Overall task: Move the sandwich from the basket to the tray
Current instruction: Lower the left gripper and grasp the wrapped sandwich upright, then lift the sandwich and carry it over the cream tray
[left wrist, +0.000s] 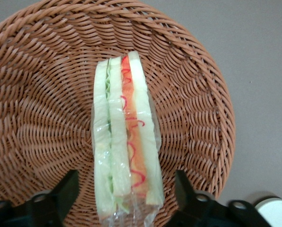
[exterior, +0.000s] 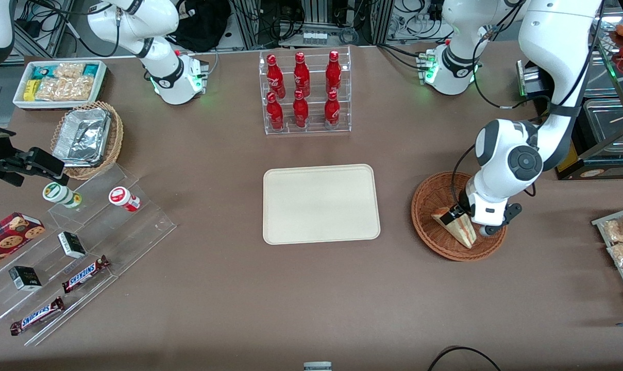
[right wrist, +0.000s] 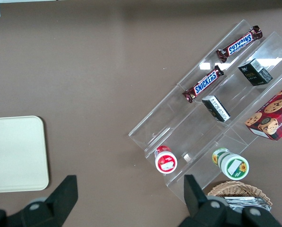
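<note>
A clear-wrapped triangular wedge of white-bread sandwich (left wrist: 125, 142) lies in the round reddish-brown wicker basket (left wrist: 37, 118), light, soft and likely slippery; its flat bread faces look the best hold. The left arm's gripper (left wrist: 126, 198) straddles it, fingers spread, not yet clenched. The cream rectangular tray (exterior: 321, 203) waits nearby.

The left arm bends down at the right side of the front frame, its gripper (exterior: 465, 215) low with the fingers (left wrist: 65, 191) spread wide apart.
</note>
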Robot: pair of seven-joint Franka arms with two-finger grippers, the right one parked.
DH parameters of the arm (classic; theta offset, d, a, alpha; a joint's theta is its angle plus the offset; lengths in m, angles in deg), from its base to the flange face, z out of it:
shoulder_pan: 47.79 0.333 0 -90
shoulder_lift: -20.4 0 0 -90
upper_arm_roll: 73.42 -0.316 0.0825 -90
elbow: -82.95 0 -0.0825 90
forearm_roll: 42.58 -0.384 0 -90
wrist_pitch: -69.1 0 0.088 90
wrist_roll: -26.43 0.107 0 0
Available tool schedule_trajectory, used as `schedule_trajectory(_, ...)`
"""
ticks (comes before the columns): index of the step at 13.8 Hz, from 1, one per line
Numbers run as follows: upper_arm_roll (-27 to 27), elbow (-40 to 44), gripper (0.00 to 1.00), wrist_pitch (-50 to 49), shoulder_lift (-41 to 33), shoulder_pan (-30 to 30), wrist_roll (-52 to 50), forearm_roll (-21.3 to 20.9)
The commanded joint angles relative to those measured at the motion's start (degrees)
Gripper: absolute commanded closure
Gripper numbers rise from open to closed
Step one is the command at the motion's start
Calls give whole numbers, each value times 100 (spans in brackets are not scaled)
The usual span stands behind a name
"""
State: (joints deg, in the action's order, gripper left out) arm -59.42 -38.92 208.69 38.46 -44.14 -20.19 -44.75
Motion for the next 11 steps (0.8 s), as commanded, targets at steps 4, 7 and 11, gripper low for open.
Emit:
schedule_trajectory(4,-20,399,91,-273,-55,4,12,-108)
schedule_trajectory(7,6,1608,91,-2201,-294,-57,-41,-91)
schedule_trajectory(11,77,3028,91,-3931,-197,-819,-251,-73)
